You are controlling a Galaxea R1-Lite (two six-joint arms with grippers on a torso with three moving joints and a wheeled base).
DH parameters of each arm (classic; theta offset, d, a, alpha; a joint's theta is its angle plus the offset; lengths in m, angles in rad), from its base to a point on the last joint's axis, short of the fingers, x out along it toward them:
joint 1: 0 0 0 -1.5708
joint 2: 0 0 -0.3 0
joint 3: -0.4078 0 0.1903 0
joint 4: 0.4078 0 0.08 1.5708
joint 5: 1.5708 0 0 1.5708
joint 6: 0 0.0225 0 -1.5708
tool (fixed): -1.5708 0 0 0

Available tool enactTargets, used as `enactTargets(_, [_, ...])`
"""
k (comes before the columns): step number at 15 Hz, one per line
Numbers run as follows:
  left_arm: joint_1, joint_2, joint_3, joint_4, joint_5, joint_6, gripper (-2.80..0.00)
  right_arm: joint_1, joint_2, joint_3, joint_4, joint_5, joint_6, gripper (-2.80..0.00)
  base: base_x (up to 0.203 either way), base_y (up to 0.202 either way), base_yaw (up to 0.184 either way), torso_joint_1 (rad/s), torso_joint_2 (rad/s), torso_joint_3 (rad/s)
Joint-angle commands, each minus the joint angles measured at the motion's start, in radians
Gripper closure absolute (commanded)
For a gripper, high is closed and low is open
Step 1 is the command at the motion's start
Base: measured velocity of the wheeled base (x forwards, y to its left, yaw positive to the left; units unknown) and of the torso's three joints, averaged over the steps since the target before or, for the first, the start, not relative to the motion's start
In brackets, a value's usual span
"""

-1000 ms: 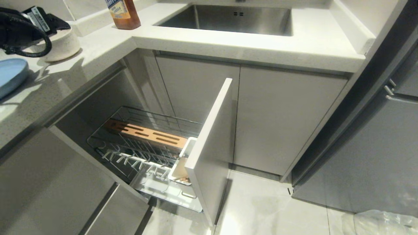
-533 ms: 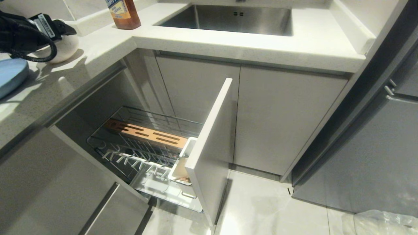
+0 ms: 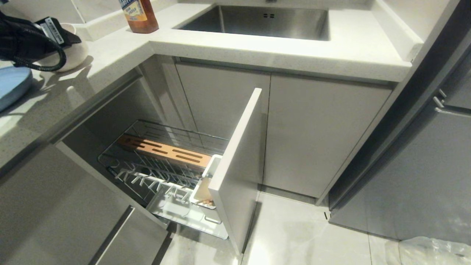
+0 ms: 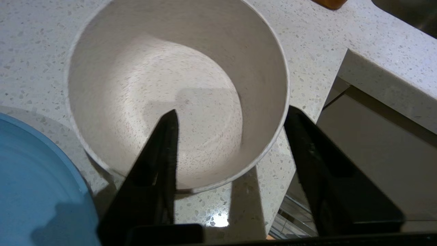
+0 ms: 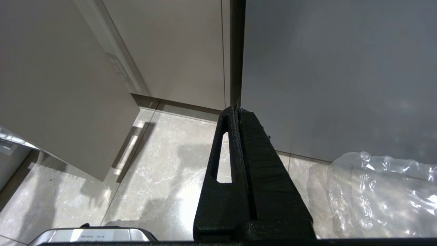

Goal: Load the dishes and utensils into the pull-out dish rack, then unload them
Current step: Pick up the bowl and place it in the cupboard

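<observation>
plate [image 3: 11, 86]: light-blue, flat on the speckled white counter [image 3: 110, 55] at the far left edge of the head view, cut off by the frame; in the left wrist view its rim sits just beside the bowl
left gripper [image 4: 232, 116]: above the bowl at the counter's left end; its jaws straddle the bowl wall at a middling spread, one finger [image 4: 160, 153] inside the bowl, the other outside the rim; whether the pads already press the wall is hard to tell, so no firm hold can be claimed
bowl [image 4: 177, 92]: cream-white and speckled, upright on the counter, empty inside, partly hidden in the head view by the black arm and its cable
bottle [image 3: 138, 14]: amber with a label, standing on the counter at the back, between the bowl and the sink
pull-out dish rack [image 3: 165, 173]: drawn out below the counter, chrome wire with white-tipped prongs; no plate or bowl in it
wooden strip [image 3: 165, 151]: orange-brown, slotted, lying along the far side of the rack
utensil cup [image 3: 204, 189]: white, at the rack's end against the drawer front [image 3: 239, 165]; something pale shows low inside it, too small to identify
sink [image 3: 257, 20]: steel, set in the counter at the back
right gripper [image 5: 238, 112]: hanging over the floor tiles, fingers pressed together with nothing between them
plastic bag [image 5: 379, 194]: clear, crumpled on the floor at the right
</observation>
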Motion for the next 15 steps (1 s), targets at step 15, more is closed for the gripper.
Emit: enactTargets(15, [0.003,-0.139,0.000,0.023,0.002,-0.098,0.00,0.000,0.001,0.000,0.000,0.000,0.000,0.00,0.000,0.000,0.000,0.000,0.00,0.000])
